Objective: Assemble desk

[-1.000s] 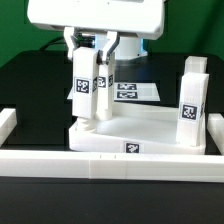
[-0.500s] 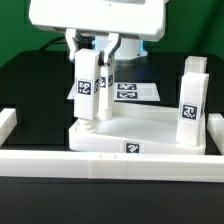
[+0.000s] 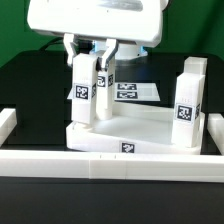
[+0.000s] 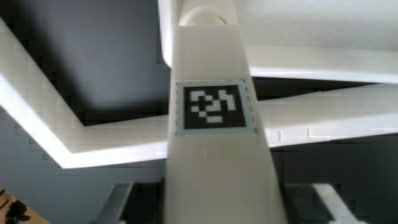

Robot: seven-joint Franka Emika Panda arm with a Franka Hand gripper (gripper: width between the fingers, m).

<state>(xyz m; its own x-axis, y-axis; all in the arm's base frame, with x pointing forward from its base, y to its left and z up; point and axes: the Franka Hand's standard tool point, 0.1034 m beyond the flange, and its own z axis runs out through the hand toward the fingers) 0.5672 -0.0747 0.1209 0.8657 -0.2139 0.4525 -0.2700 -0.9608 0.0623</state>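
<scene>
Two views: exterior first, then wrist.
Exterior, my gripper (image 3: 88, 62): closed on a leg (image 3: 83, 92), fingers clamped near its top.
Exterior, held leg: upright, tag facing the camera, foot at the tabletop's corner on the exterior view's left; can't tell if it's seated in the socket.
Exterior, tabletop (image 3: 135, 130): white square tray, flat on the black table (image 3: 25, 85), one tag on its front rim, just behind the rail.
Exterior, second leg (image 3: 190, 102): upright at the tabletop's corner on the exterior view's right, tag facing the camera, well apart from my gripper.
Exterior, rail (image 3: 60, 161): long white border along the front, arms running back along the table at both sides.
Exterior, marker board (image 3: 132, 91): flat on the table behind the tabletop, partly hidden by the held leg.
Wrist, leg (image 4: 217, 150): fills the middle of the frame, tag square-on, between my two fingers (image 4: 128, 198).
Wrist, tabletop (image 4: 329, 60): white rim and floor visible beyond the leg, dark table beside it.
</scene>
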